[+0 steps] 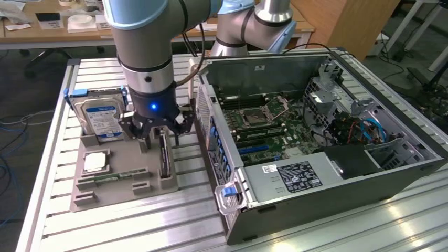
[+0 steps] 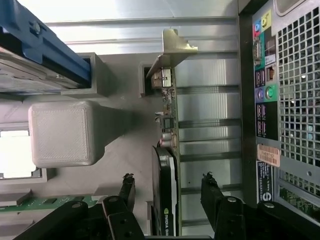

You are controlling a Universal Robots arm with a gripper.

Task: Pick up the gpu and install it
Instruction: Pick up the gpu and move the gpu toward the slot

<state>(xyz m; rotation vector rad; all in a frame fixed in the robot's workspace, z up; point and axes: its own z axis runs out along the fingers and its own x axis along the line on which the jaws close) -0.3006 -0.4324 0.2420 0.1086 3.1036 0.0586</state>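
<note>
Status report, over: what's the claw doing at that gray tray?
Gripper open, astride the gpu, not touching. Card upright on edge in gray holder. Nothing blocking; hard drive stands apart.

Exterior high; wrist close above gpu (image 2: 165,195)

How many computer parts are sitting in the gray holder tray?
4: hard drive upright at the far end, square processor chip lying flat mid-tray, green memory stick just nearer the camera, gpu on edge, straddled by the open gripper. The arm may hide others.
</note>
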